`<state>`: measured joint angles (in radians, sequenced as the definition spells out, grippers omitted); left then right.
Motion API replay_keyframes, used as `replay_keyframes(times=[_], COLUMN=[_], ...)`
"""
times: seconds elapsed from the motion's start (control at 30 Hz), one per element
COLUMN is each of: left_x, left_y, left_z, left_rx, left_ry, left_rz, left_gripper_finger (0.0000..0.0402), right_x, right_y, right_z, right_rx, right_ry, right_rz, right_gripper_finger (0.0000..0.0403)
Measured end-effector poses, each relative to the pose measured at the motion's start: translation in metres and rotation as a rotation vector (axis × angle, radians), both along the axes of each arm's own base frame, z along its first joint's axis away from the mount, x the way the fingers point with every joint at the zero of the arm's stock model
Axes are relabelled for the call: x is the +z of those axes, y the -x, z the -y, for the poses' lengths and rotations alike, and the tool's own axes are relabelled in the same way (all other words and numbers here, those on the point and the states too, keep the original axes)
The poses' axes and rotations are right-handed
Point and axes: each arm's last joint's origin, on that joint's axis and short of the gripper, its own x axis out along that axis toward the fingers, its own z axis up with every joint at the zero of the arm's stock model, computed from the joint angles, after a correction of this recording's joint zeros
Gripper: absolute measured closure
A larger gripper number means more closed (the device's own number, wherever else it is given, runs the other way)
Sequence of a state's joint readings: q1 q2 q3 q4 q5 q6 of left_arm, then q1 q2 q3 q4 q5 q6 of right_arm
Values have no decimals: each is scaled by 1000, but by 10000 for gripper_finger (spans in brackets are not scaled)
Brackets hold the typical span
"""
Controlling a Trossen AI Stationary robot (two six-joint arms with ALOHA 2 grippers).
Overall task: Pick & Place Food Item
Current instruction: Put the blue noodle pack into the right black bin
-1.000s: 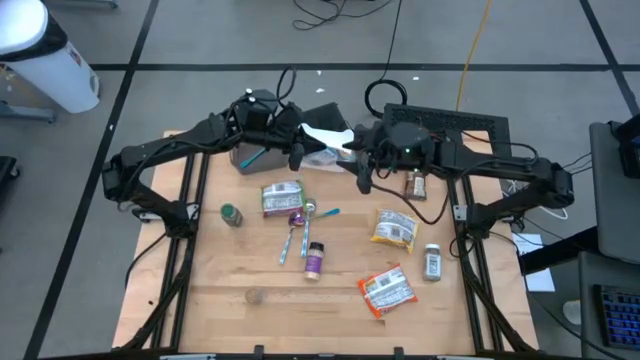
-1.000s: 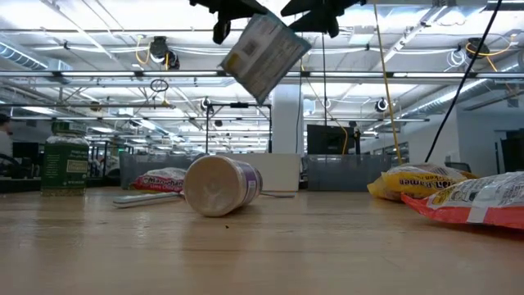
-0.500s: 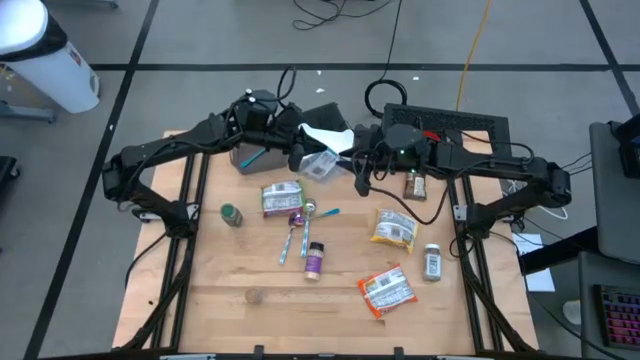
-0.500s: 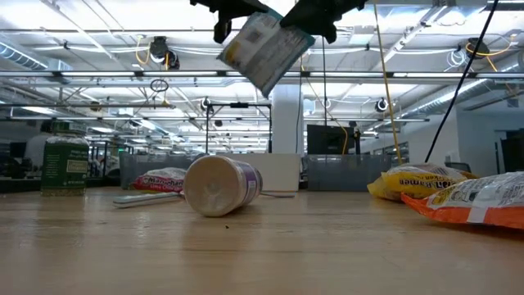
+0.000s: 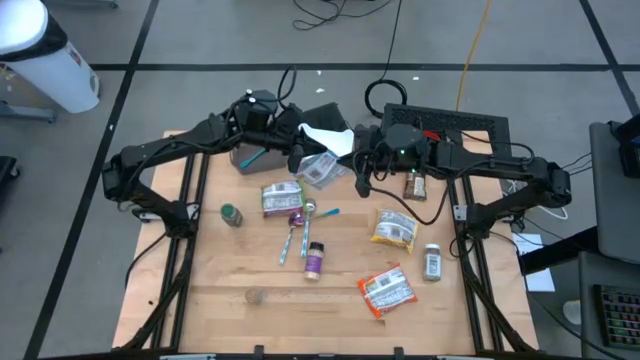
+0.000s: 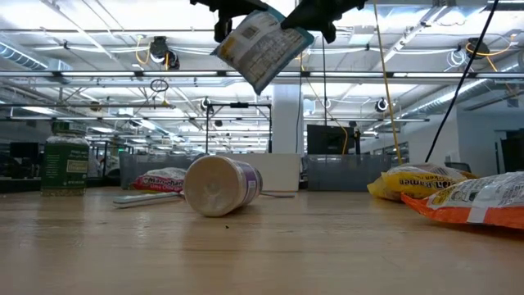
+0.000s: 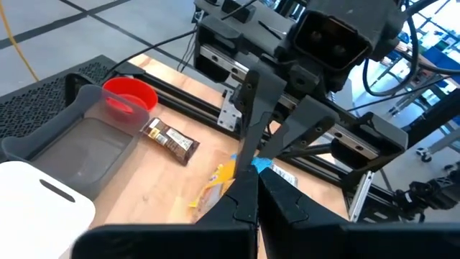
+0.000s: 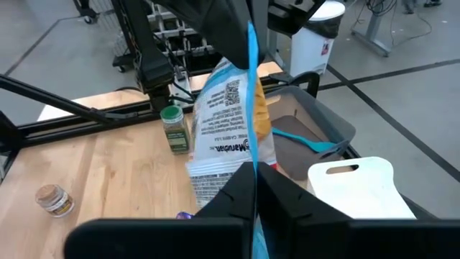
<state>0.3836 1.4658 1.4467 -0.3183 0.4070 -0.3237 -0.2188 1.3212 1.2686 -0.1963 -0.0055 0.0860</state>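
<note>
The food pouch (image 5: 322, 168) is held in the air above the far middle of the worktop (image 5: 250, 300), between the two arms, well clear of the items lying below it. In the low view it hangs tilted, its long axis slanting down from the pinched top edge. That edge is clamped from opposite sides: the left gripper (image 5: 299, 157) is closed on it at one side, and the right gripper (image 5: 352, 160) is closed on its blue seal at the other. Both grippers are thus equally near, touching the same pouch and almost meeting each other. In the right wrist view the pouch (image 8: 228, 137) hangs straight beyond the fingers, with the grey bin (image 8: 316, 133) and a white cutting board (image 8: 356, 183) just beyond. The next move is judged to turn on one gripper letting go.
</note>
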Motion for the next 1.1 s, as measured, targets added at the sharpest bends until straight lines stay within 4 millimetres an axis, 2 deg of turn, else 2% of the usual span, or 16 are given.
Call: replay_keyframes(times=[0.27,0.53,0.9,1.1], left_x=[0,1,1,0], left_y=[0,1,7,11], left_z=[0,-3,-19,-29], left_rx=[-11,7,67,138], left_ry=[8,-44,-116,-167], left_rz=[1,6,3,-12], left_gripper_finger=[398,366,257,223], right_x=[0,0,-2,-6], right_y=[0,0,1,3], right_z=[0,0,1,1], right_rx=[-5,-6,-18,-31], right_ry=[-3,-5,-32,-68], right_rz=[2,2,-10,-53], right_gripper_finger=[402,402,403,403])
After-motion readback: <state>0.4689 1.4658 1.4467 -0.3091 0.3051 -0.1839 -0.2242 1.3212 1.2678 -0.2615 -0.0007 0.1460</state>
